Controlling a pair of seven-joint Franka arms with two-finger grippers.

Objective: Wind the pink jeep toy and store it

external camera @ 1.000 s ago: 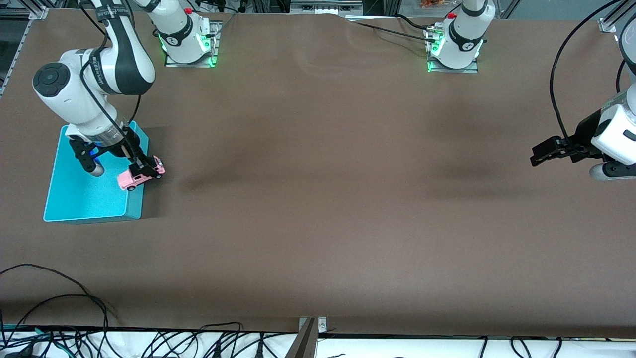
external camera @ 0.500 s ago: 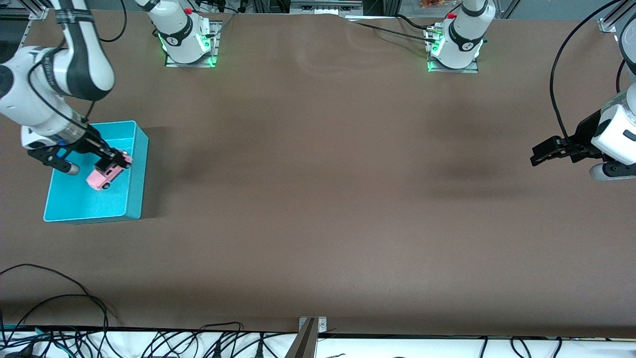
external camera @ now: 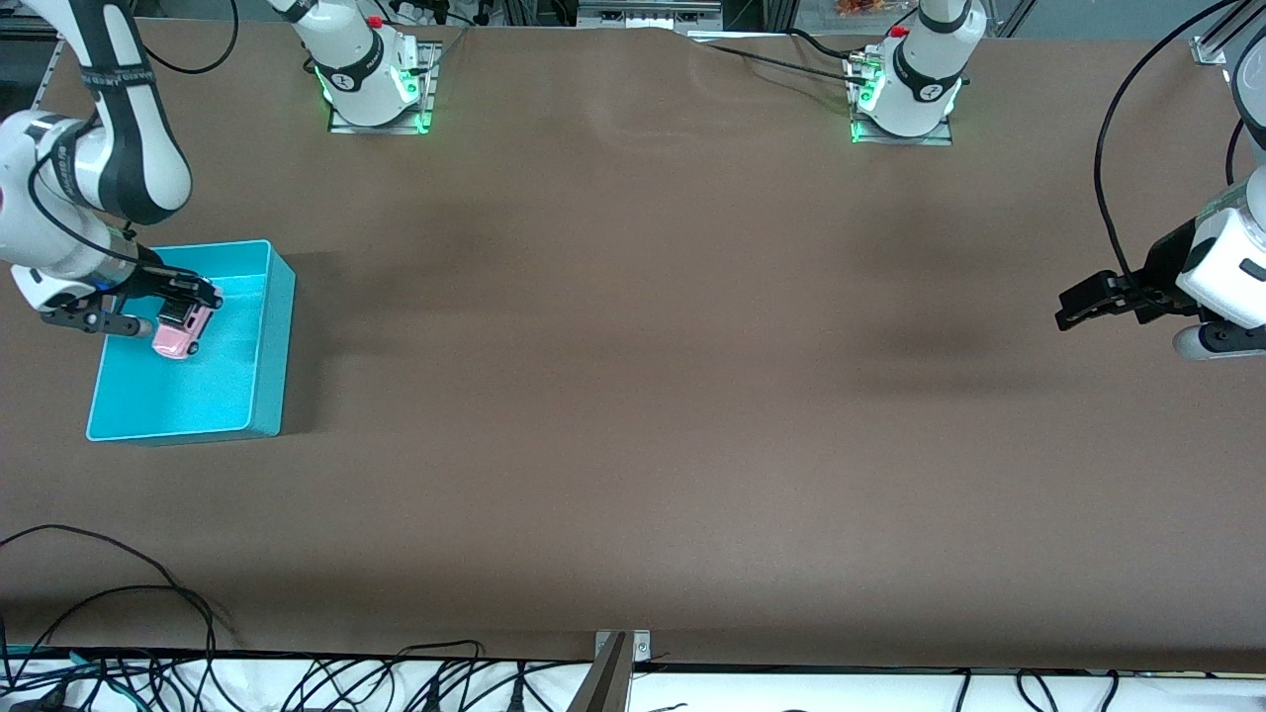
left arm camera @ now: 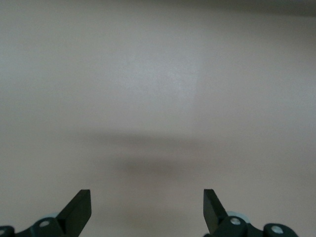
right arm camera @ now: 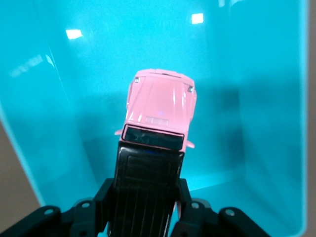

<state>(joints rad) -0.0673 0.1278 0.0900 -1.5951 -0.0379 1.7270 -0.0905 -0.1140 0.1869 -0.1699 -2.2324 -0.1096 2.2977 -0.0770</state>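
Observation:
The pink jeep toy hangs nose-down over the inside of the turquoise bin, at the right arm's end of the table. My right gripper is shut on its black-roofed rear. In the right wrist view the pink jeep toy points its hood at the floor of the turquoise bin, with my right gripper clamped on both sides of the roof. My left gripper waits open over bare table at the left arm's end; in its own view the left gripper has nothing between its fingers.
The brown table spreads between the two arms. Both arm bases stand along the edge farthest from the front camera. Cables trail along the edge nearest it.
My right gripper has carried the pink jeep toy from above the bin's wall to over the bin's inside, toward the right arm's end. The left arm has not moved.

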